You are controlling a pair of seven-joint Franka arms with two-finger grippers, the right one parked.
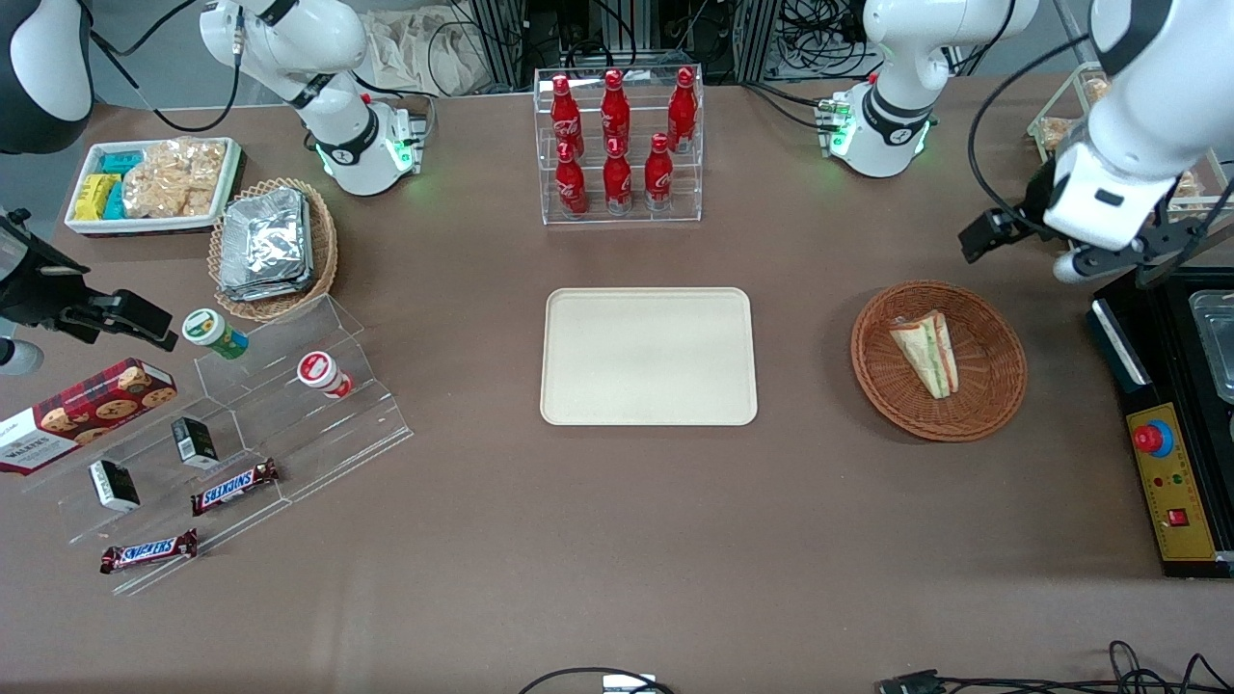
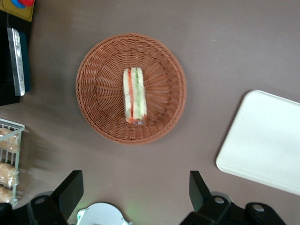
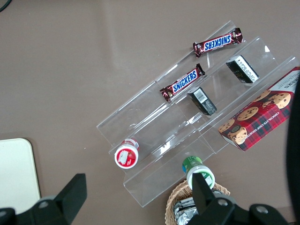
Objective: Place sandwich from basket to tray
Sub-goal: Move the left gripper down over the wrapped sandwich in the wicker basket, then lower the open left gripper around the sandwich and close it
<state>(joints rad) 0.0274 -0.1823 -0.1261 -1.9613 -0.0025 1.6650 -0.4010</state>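
We record one brown table [image 1: 617, 540], its edge farthest from the front camera backed by cables and dark equipment.

Taking the tray [image 1: 648, 356] as landmark, toward the parked arm's end we count:
- one white dish of snacks [image 1: 152, 183]
- one tan basket of foil packets [image 1: 273, 247]
- one clear stepped stand [image 1: 241, 424] carrying two small cups, two dark little boxes and two Snickers bars
- one tartan cookie box [image 1: 82, 413] at the stand's end

Farther from the front camera than the tray, we list one clear rack [image 1: 619, 145] holding six red bottles.

The tray itself: one, beige, nothing on it.

Toward the working arm's end, well apart from the tray, we enter one round brown basket [image 1: 937, 359]; in it lies one sandwich [image 1: 926, 353], filling edge showing in the wrist view.

Past the basket: one black control box [image 1: 1171, 434].

One gripper [image 2: 136, 190], raised above the table beside the basket, fingers [image 2: 70, 192] spread wide, grasping nothing.
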